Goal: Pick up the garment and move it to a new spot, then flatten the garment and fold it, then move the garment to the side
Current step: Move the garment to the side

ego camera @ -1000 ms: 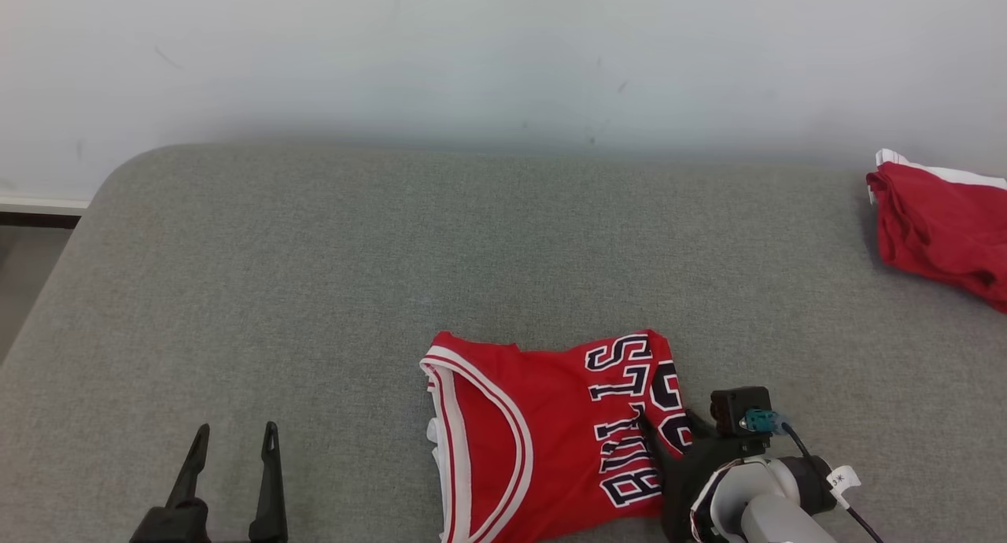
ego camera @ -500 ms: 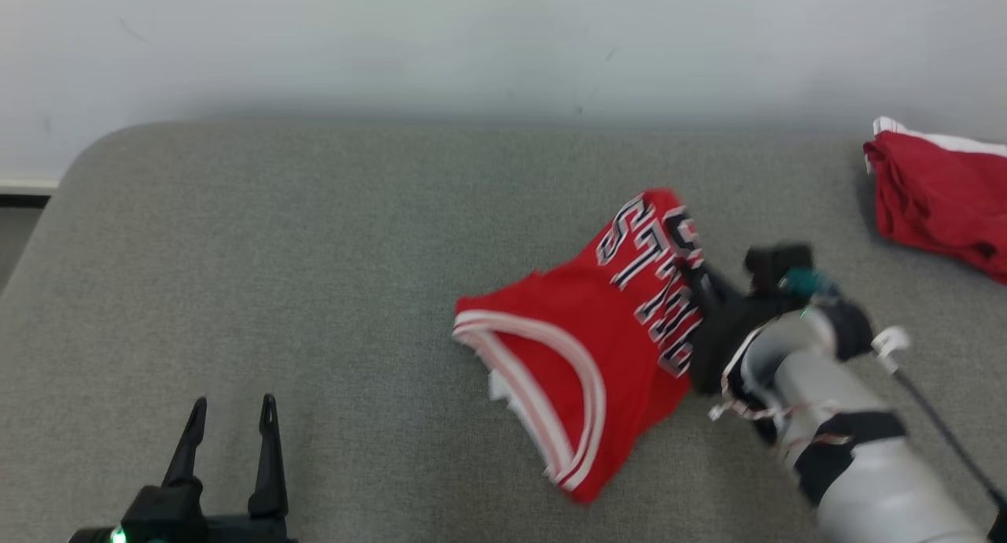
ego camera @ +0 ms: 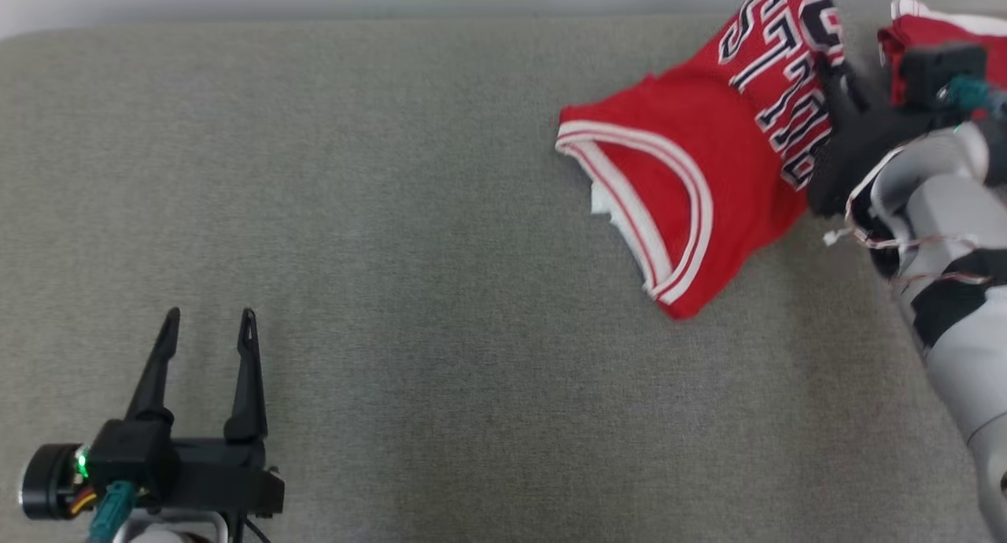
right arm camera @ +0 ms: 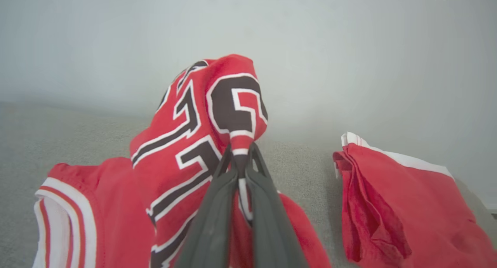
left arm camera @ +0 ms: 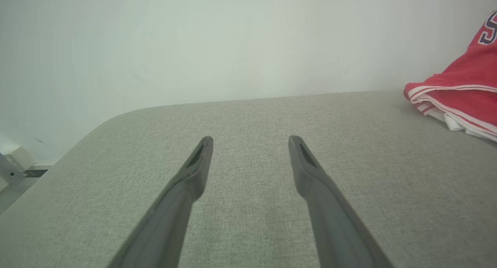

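Pinched shut in right gripper (right arm camera: 240, 155): folded red basketball jersey (ego camera: 708, 157), long axis running leftward from fingertips; left gripper (ego camera: 208, 316) spread wide, empty, well apart.

Your red sleeveless jersey (ego camera: 708, 157) is smooth, matt cloth; the grey upholstered surface (ego camera: 393, 212) is a coarse, matt weave; on your left hand (ego camera: 210, 315), the long dark fingers (ego camera: 248, 370) look like matt plastic.

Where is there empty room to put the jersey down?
Bare cushion spreads between the left claw and the jersey, and on the jersey's near side. Far right is crowded: jersey, right claw and red cloth bunch together.
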{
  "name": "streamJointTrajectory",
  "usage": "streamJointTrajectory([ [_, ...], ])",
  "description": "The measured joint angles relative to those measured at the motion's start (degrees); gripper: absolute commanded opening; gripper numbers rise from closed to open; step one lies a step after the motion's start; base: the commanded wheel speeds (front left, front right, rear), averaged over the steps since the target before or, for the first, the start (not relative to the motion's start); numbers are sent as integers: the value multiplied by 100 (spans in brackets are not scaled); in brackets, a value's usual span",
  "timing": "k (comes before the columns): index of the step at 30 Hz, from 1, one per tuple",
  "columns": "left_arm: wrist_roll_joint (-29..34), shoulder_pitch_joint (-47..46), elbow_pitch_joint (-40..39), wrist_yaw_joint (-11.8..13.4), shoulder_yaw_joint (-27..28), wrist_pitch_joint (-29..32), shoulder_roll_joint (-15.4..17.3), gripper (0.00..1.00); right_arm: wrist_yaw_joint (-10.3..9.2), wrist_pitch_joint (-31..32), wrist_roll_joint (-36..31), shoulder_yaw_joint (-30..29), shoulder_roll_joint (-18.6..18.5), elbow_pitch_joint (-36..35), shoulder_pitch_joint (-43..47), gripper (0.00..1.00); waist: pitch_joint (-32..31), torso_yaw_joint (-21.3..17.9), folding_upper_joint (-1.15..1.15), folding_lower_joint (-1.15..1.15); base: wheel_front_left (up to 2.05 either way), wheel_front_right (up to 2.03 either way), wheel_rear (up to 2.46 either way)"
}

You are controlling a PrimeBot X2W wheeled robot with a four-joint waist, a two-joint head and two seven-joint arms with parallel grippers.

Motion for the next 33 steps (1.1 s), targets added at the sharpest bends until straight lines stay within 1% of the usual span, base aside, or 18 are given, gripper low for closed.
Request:
streamJointTrajectory([
  [5,53,-221,-269,-5,-4,0,125,100,0,-87,7,-35,-311,187,-660,0,364,-197,0,0,0,0,0],
  [11,105,-332,-658,-7,-23,43,252,100,0,-113,-45,-94,-546,404,-1323,0,829,-422,0,1,0,0,0],
  [17,145,-402,-1081,49,31,147,386,100,0,-82,-121,-101,-1013,533,-1798,0,1236,-639,0,0,0,0,0],
  [23,145,-272,-1551,129,187,294,555,100,0,146,-242,123,-1402,548,-2068,0,1479,-896,0,-1,0,0,0],
  [27,157,-268,-1850,171,232,398,633,100,0,253,-541,332,-1682,568,-2285,0,1654,-1009,0,-1,0,0,0],
  [29,169,-270,-1973,186,236,439,670,100,0,265,-658,382,-1750,594,-2374,0,1750,-1048,0,-1,0,0,0],
  [33,171,-282,-2121,201,256,472,709,100,0,257,-759,363,-1763,664,-2516,0,1893,-1095,0,-1,0,0,0],
])
